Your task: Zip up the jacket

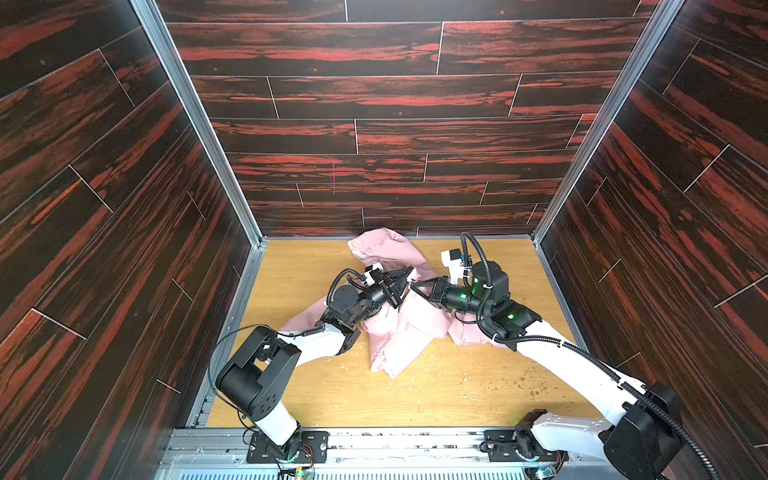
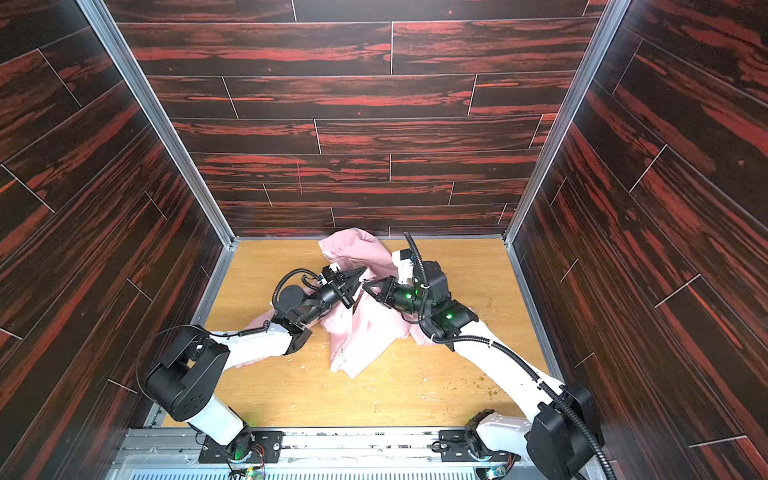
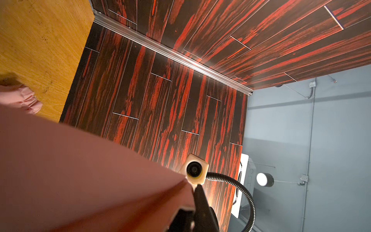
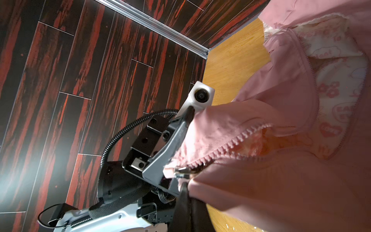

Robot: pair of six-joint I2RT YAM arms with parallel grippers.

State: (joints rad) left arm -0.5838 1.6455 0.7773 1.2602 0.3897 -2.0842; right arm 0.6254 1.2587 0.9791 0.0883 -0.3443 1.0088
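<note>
Right wrist view: the pink jacket [image 4: 261,180] hangs bunched, with its zipper teeth parted. The silver slider [image 4: 181,171] sits just beside the right pincer [image 4: 185,200], which is clenched on the fabric. The left pincer [image 4: 189,113] is clenched on the jacket's edge. In both top views the jacket lies on the far middle of the desk [image 1: 457,386].

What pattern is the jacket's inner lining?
White with pink cartoon prints and lettering; the lining shows best in the right wrist view.
</note>
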